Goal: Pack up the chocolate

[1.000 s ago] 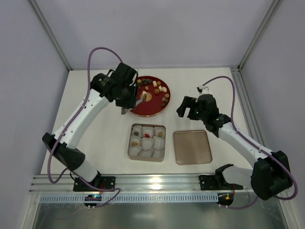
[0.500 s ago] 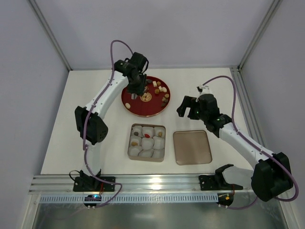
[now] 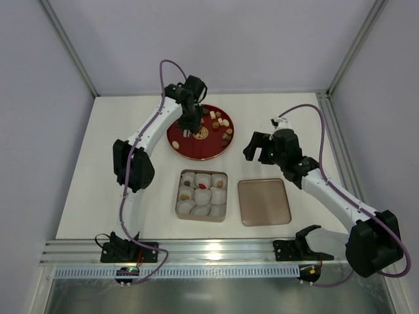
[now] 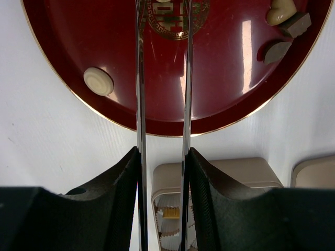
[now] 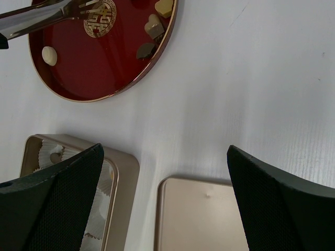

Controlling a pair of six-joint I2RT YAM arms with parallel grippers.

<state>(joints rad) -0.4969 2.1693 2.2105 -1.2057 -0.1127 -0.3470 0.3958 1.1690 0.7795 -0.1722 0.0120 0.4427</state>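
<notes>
The red plate (image 3: 188,149) has a gold emblem (image 4: 175,21) bearing the Chinese double-happiness character. The left gripper (image 4: 163,157), arm stretched far forward, pinches tweezers (image 4: 138,94) (blades narrowly apart) over that emblem. The right gripper (image 3: 255,147) gapes wide, right of the plate. Chocolate (image 3: 219,121) lies along the plate's far-right rim.

left gripper (image 4: 162,15): long steel blade tips run off wrist view's top edge; grip cannot be told
round red plate (image 4: 63,31): far part cut off in both wrist views
gold round emblem (image 4: 170,23): top cut off
beige square tin box (image 4: 251,170): mostly behind the gripper body
flat beige lid (image 4: 316,170): only a corner, at right edge
chocolates (image 3: 219,121): shapes too small from above
right gripper (image 5: 165,149): fingers (image 5: 57,198) cut off by side and bottom edges
</notes>
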